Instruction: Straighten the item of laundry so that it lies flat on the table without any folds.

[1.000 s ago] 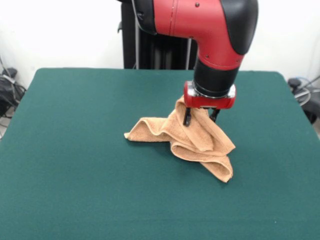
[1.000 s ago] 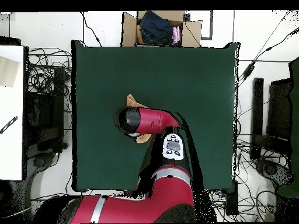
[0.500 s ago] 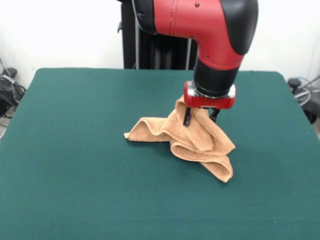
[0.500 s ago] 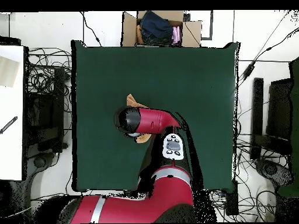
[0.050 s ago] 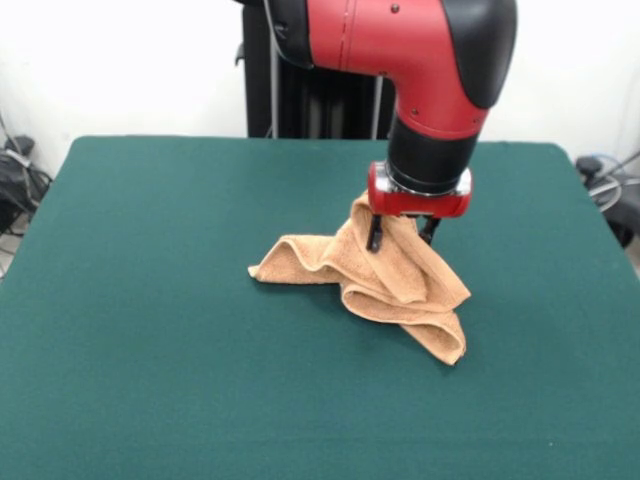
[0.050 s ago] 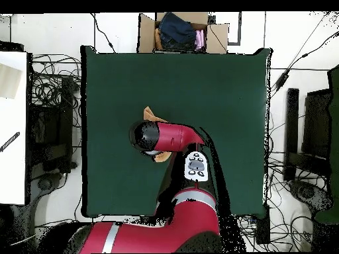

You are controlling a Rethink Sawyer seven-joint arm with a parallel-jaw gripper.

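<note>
The tan towel, the item of laundry (image 5: 385, 282), lies crumpled in folds near the middle of the green table (image 5: 150, 300), with one part pulled up into a peak. My gripper (image 5: 400, 236) is open around that raised peak, its fingers reaching down to the cloth. One fold trails to the left and another reaches toward the front right. In the overhead view the arm covers most of the towel; only a small tan corner (image 6: 151, 114) and a sliver near the wrist show, and the gripper itself is hidden.
A cardboard box (image 6: 182, 32) with dark and pink clothes sits beyond the table's far edge in the overhead view. Cables and equipment surround the table on both sides. A white surface (image 6: 13, 126) stands at the left.
</note>
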